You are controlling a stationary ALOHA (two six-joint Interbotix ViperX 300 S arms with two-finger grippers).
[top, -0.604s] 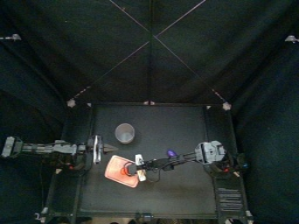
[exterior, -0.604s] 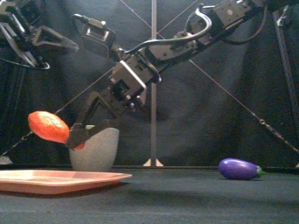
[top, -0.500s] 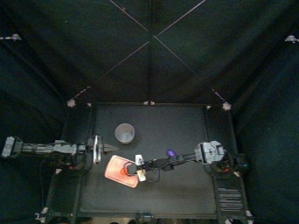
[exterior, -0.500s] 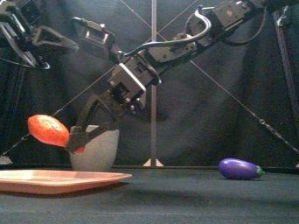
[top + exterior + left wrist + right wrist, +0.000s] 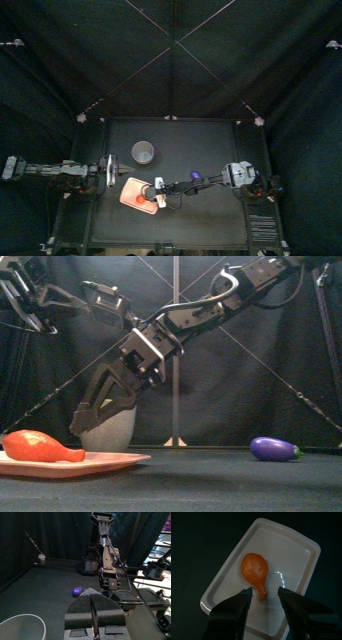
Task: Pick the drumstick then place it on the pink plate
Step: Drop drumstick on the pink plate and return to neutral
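The right end effector (image 5: 263,593) hangs over the pink tray (image 5: 110,461) with its jaws spread and nothing between them. The drumstick (image 5: 254,568) lies flat on the tray, apart from both jaws, its narrow end pointing toward the gap between them. In the top view the tray sits at about 8 o'clock from the middle of the desk (image 5: 201,220), well back from the front edge.

A purple toy eggplant (image 5: 274,448) lies on the desk at roughly 3 o'clock of the tray, well apart from it. Farther back, the tall grey speckled cup (image 5: 110,432) stands upright at about 11 o'clock from the desk's middle, just behind the tray. The left end effector (image 5: 93,614) rests at 9 o'clock with its jaws pressed together.

The placing looks done, so what remains is a clean retreat. It should go best as a straight rise with the jaws wide, so neither tip catches the narrow end or rolls the drumstick. Any sideways swing should wait until the jaws are above the tray's rim and the cup's mouth, because the arm slants down past the cup.
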